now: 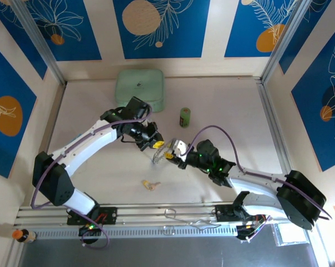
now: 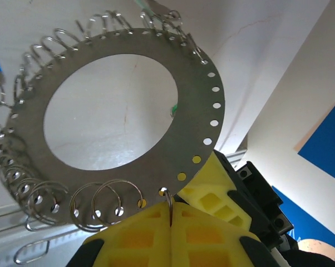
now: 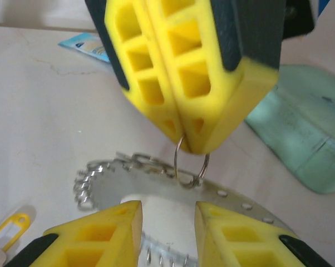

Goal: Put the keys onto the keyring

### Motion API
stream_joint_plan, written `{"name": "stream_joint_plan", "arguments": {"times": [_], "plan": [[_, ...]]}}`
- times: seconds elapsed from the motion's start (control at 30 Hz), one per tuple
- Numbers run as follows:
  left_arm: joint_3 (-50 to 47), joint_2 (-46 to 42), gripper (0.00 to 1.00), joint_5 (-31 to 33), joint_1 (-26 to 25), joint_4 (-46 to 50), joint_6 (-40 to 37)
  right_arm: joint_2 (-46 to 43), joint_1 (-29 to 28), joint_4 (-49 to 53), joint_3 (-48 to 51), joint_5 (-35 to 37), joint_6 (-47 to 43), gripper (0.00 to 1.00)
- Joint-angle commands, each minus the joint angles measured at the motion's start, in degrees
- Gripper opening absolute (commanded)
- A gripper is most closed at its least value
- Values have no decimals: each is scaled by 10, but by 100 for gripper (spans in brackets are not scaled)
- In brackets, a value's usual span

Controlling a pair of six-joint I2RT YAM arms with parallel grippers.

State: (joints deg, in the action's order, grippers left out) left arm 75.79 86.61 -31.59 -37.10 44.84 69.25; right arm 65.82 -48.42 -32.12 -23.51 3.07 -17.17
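The keyring (image 2: 203, 94) is a flat silvery hoop with punched holes and many small wire loops along its edge. My left gripper (image 2: 171, 204) is shut on one of those small loops and holds the keyring (image 1: 158, 151) up over the table's middle. My right gripper (image 3: 167, 218) is open just in front of the keyring (image 3: 234, 196), with its yellow fingers (image 3: 103, 233) on either side of the hoop's edge and nothing held. In the top view the right gripper (image 1: 176, 151) almost meets the left gripper (image 1: 151, 140). One key with a yellow head (image 1: 151, 184) lies on the table in front of both.
A mint-green square box (image 1: 139, 89) sits at the back of the table. A small upright green cylinder (image 1: 185, 117) stands to its right. The yellow key (image 3: 9, 228) shows at the lower left of the right wrist view. Metal rails (image 1: 173, 214) run along the near edge.
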Motion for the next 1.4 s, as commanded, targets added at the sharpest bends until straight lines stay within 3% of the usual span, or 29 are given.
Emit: {"name": "stream_joint_plan", "arguments": {"times": [0.0, 0.2, 0.4, 0.8, 1.37], "plan": [[6, 3, 0, -29, -3, 3, 37, 4, -6, -52, 2, 16, -18, 31], [2, 6, 0, -41, -3, -5, 62, 6, -11, -66, 1, 33, -31, 31], [7, 8, 0, -44, -3, 0, 67, 7, -12, -68, -1, 34, -38, 24], [11, 15, 0, -37, -2, -2, 67, -34, -13, -2, 23, 33, -94, 31], [10, 13, 0, -35, -3, -1, 71, -11, -12, -39, 3, 39, -88, 24]]}}
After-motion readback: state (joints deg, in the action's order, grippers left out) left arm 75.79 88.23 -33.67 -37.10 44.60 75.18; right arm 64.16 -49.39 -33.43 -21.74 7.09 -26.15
